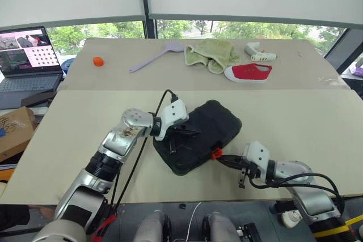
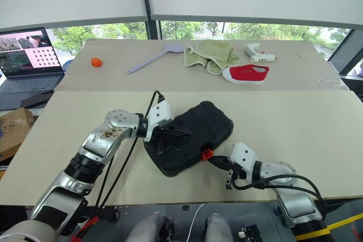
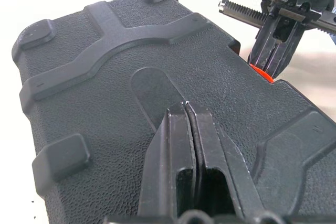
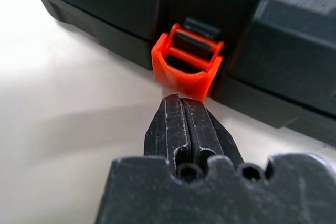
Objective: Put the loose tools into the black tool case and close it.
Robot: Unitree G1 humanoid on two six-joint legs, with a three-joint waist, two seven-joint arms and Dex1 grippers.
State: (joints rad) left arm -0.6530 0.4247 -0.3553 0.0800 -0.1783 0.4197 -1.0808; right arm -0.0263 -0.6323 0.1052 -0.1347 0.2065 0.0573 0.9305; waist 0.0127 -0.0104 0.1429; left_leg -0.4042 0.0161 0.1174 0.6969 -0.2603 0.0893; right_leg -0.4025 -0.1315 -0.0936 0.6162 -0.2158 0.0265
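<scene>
The black tool case [image 1: 211, 124] lies with its lid on top in the middle of the near table. Its small orange latch [image 4: 188, 73] sticks out from the front wall that faces me. My left gripper [image 3: 185, 107] is shut, and its tips rest on the textured lid near the middle. My right gripper [image 4: 181, 102] is shut too, with its tips right at the lower edge of the orange latch [image 1: 216, 153], low over the tabletop. The loose tools are out of view.
On the far table lie a purple spatula [image 1: 152, 58], a green cloth [image 1: 211, 54], a red shoe [image 1: 248, 73], a white object [image 1: 260, 54] and a small orange object [image 1: 98, 61]. A laptop [image 1: 27, 60] and a cardboard box [image 1: 14, 131] stand at the left.
</scene>
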